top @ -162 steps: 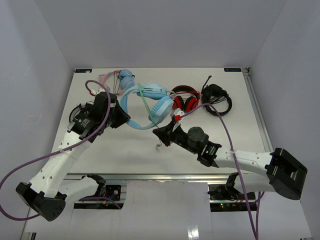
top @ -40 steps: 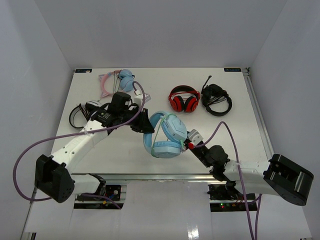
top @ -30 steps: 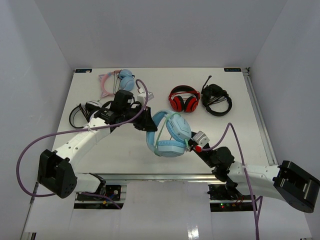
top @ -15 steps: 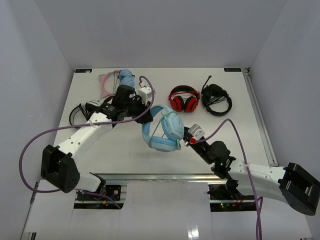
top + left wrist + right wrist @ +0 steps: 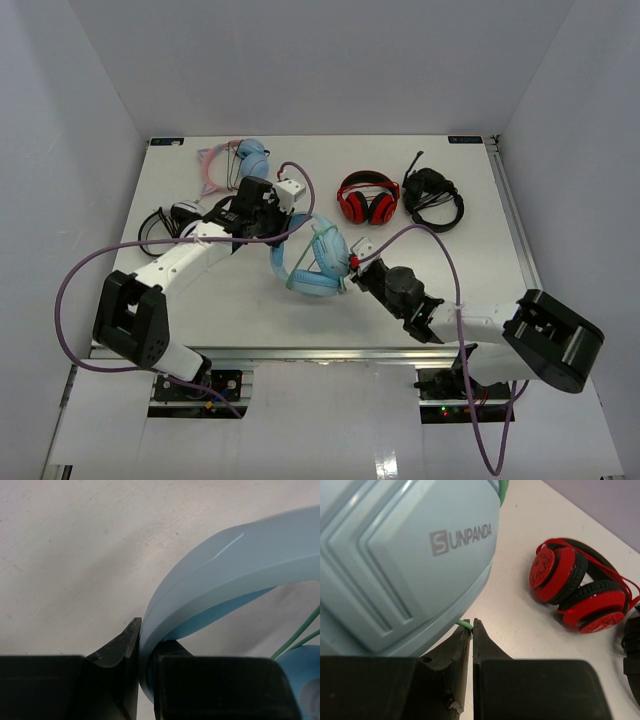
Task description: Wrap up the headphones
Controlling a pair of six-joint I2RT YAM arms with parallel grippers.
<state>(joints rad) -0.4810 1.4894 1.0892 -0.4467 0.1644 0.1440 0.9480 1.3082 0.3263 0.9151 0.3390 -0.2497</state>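
The light-blue headphones sit mid-table between both arms, their pale-green cable looped over the cups. My left gripper is shut on the wide blue headband, which curves across the right of the left wrist view. My right gripper sits at the cup's right side, shut on the thin green cable right under the cup marked SUNPANDA.
Red headphones lie behind the right gripper, a black headset further right. The pink cat-ear pair is at the back left, and a black pair lies under the left arm.
Both arms carried the headphones back and left over the last second. The right gripper stayed up against the cup, and the left wrist turned further.
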